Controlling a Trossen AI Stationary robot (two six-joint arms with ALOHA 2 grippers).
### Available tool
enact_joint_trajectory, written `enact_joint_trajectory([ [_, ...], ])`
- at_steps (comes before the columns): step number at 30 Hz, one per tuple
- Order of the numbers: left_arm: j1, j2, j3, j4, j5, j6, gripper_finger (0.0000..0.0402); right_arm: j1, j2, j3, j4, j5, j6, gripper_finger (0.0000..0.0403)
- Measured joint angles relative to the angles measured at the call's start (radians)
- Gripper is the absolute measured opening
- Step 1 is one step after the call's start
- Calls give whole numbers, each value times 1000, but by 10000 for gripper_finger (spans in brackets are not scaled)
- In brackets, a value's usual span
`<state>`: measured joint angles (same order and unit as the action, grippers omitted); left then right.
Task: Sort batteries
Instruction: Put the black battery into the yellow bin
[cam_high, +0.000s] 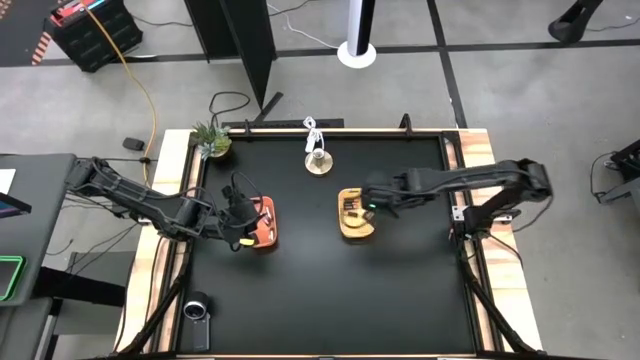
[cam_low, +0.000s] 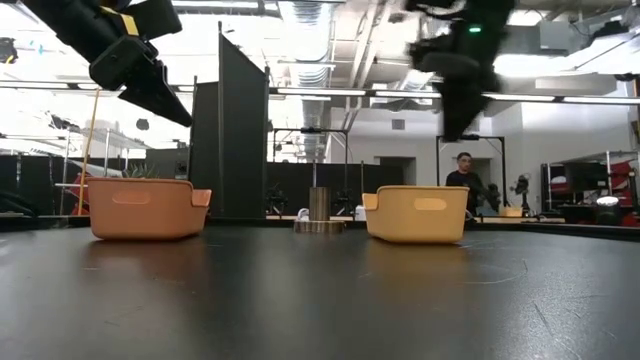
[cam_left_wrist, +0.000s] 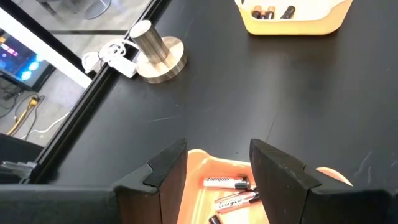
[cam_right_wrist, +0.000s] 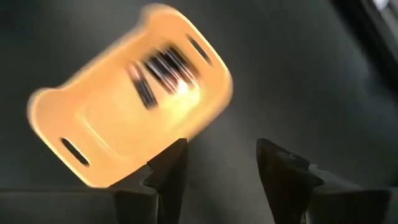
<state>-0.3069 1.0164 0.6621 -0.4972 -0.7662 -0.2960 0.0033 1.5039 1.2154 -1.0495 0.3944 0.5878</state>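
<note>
Black matte tabletop (cam_high: 320, 290), workshop behind. Right claw (cam_right_wrist: 221, 163) hangs open and empty above the oblong yellow plastic tray (cam_high: 356, 214) holding dark cylindrical batteries (cam_right_wrist: 160, 68). Left claw (cam_left_wrist: 217, 167) is open over the orange tray (cam_high: 264, 222) of silver batteries (cam_left_wrist: 227, 182). Remaining cells should be gripped mid-length.

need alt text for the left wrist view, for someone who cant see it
The left gripper, fingers open, hangs over an orange tray holding whitish-silver batteries. Farther across the black table sit a yellow tray with dark batteries and a metal post on a round base.
</note>
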Motion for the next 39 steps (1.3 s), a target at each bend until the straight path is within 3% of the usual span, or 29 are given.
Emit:
enact_joint_trajectory([
  [6,-9,0,0,-14,0,-19,169,118,-161,-205,-123,0,531,194],
  [10,-12,0,0,-13,0,-17,169,207,-183,-274,-221,-17,827,181],
  [15,-12,0,0,-10,0,-16,169,276,-112,-304,-275,-86,1030,161],
  [24,-12,0,0,-6,0,-17,169,405,147,-304,-301,-249,1298,119],
  [27,-12,0,0,-6,0,-16,169,441,219,-304,-326,-354,1264,111],
  [30,-12,0,0,-6,0,-10,169,435,267,-295,-330,-409,1121,110],
  [33,-12,0,0,-4,-1,-8,169,398,303,-263,-348,-420,906,114],
  [39,-11,0,0,1,-1,-9,169,286,351,-191,-392,-419,326,149],
])
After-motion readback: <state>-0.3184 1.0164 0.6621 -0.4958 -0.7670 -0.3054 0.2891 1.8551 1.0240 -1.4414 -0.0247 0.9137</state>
